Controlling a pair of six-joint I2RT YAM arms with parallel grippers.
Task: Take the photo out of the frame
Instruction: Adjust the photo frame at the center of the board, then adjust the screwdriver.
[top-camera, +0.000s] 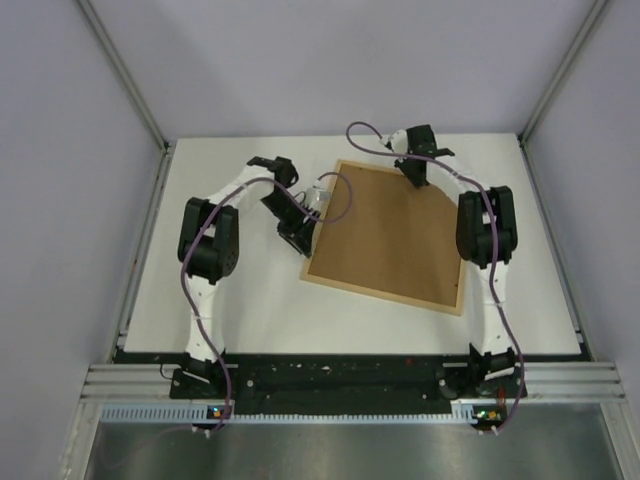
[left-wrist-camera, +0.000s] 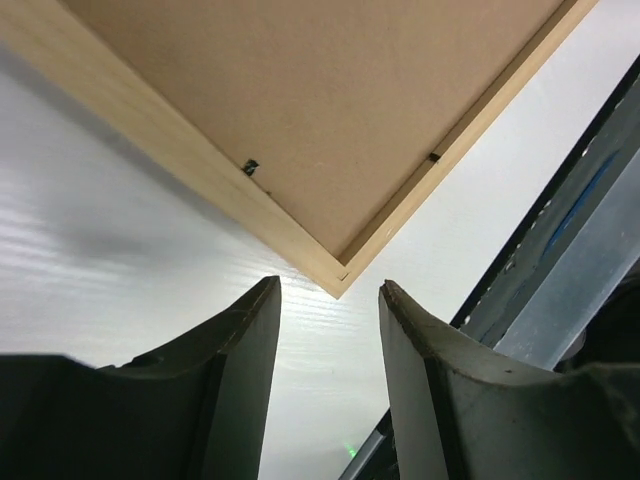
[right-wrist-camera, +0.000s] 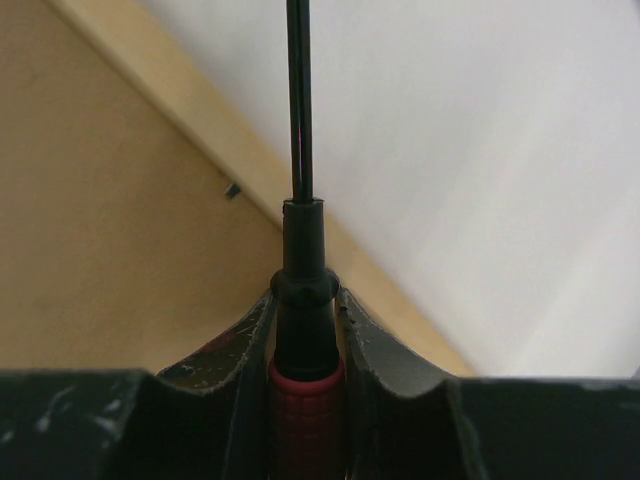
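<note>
Frame (top-camera: 380, 297) lies face down mid-counter (top-camera: 250, 320), brown backing board (top-camera: 390, 235) uppermost; photo presumably hidden beneath. Left claw (left-wrist-camera: 330, 290) half open, empty, just off a frame corner. Right claw (right-wrist-camera: 305, 300), at the far edge, grips a screwdriver (right-wrist-camera: 303, 250). Recommend: blade under tab (right-wrist-camera: 232, 190), lever gently.

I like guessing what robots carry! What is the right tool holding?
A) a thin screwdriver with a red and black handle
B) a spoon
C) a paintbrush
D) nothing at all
A: in the right wrist view the right tool is shut on a thin screwdriver with a red and black handle, with its black shaft sticking out past the fingertips.
</note>
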